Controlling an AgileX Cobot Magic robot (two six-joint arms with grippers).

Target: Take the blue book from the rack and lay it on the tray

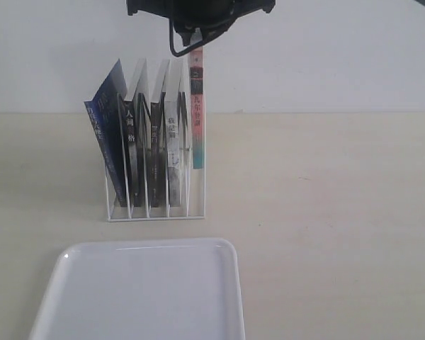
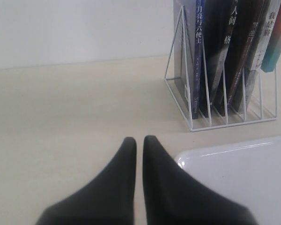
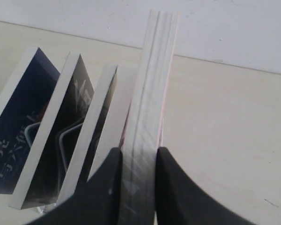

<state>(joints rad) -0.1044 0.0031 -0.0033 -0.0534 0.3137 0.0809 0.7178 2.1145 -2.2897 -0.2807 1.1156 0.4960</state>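
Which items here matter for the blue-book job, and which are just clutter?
Job:
- blue book, at the left end of the rack
- tray
- right gripper, clamped on the pink-spined book, not the blue one

Clutter:
- pink-spined book
- three middle books
- left gripper, shut, near the tray

Exterior faces the rack [image 1: 156, 217] frontally; left wrist sees it low, right overhead.

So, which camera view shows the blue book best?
The exterior view: the blue book shows nearly whole, leaning in the rack. The left wrist view shows mainly its spine; the right wrist view, its top edge and cover.
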